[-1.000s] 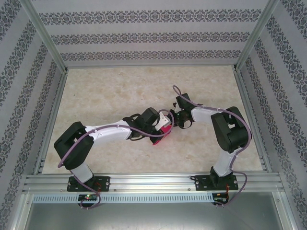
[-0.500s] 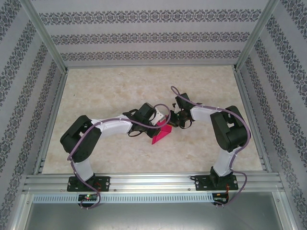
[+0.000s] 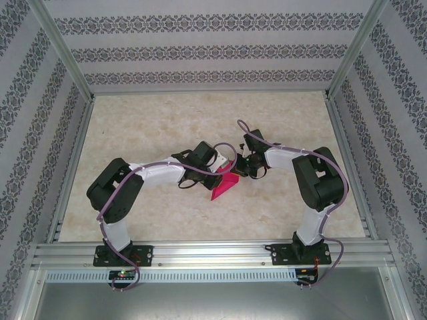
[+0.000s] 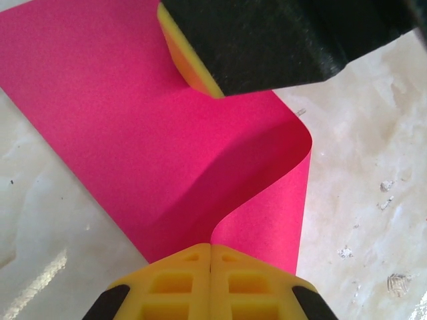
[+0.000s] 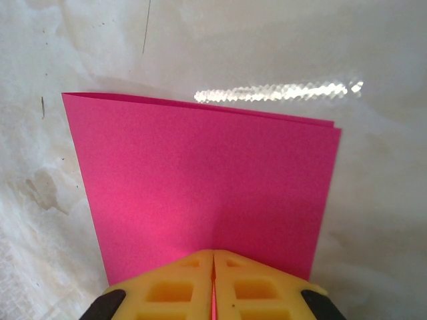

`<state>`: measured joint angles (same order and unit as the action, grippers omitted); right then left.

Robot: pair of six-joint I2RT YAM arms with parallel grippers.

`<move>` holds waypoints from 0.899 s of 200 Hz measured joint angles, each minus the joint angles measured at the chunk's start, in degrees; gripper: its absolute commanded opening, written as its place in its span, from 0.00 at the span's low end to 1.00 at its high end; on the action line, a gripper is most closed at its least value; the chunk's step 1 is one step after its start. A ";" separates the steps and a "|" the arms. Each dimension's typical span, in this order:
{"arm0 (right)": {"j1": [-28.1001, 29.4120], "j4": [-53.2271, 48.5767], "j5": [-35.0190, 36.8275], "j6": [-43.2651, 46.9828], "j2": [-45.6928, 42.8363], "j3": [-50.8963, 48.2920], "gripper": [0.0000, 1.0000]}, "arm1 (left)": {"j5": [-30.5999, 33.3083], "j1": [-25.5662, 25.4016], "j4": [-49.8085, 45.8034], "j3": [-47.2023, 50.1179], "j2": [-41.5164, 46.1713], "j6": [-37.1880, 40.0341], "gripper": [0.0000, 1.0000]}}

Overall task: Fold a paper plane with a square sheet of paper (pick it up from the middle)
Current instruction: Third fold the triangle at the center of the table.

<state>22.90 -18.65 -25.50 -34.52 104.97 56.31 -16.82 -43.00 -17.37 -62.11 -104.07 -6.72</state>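
Note:
The square sheet of paper, bright magenta-pink, is folded double and stands as a tilted wedge on the table between both grippers. My left gripper is shut on one edge of it. In the left wrist view the paper curls up from the table into the closed yellow jaws of the left gripper, and a black and yellow finger of the other gripper pinches its far edge. My right gripper is shut on the doubled sheet. The pink shows in the seam of the right gripper.
The marbled beige tabletop is ringed by aluminium rails and patterned walls. Both arms bend inward and meet near the middle of the table.
My left arm's wrist has swung back and left, uncovering the paper, which now shows as a raised pink wedge. The right gripper has hardly moved.

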 measured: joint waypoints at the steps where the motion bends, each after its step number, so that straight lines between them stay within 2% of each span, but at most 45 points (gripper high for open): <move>1: 0.00 0.00 0.02 0.00 0.00 0.00 0.09 | 0.00 0.00 -0.02 0.00 0.00 0.00 0.00; 180: 0.37 -0.52 0.39 -0.31 0.00 0.70 0.12 | 2.67 0.22 -0.31 0.13 -2.14 0.00 0.00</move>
<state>23.27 -19.18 -25.10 -34.83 104.97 57.01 -14.15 -42.78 -17.67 -61.98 -106.21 -6.72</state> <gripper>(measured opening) 0.117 0.068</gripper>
